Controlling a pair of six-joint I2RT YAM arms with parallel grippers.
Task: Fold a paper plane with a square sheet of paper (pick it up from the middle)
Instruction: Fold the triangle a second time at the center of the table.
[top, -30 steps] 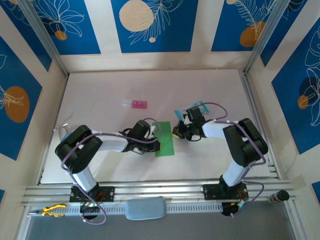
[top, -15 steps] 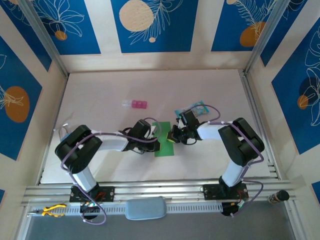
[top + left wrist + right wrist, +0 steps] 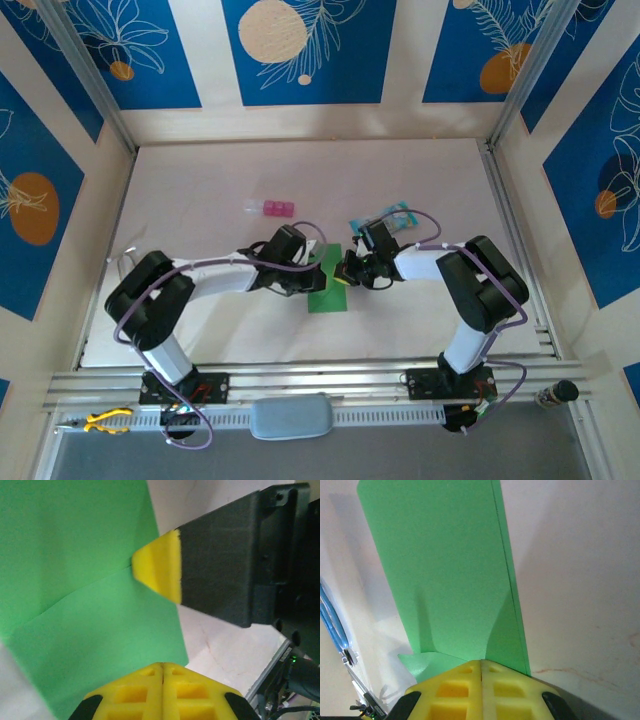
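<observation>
The left fingers point(image 3: 162, 692) are holding part of the creased green paper up off the bench, and the right fingers point(image 3: 481, 690) are resting on the paper point(image 3: 328, 296), closed tight.

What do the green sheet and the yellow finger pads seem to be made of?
The green sheet looks like thin matte paper: sharp crease, layered folded edge. The yellow finger pads are probably moulded plastic or rubber, matte, with a grid of recesses.

pink block point(image 3: 270, 208): far-centre on table point(image 3: 200, 170) | pale blue packet point(image 3: 397, 215): to its right, apart | yellow-handled tool point(image 3: 100, 422): near-left
</observation>
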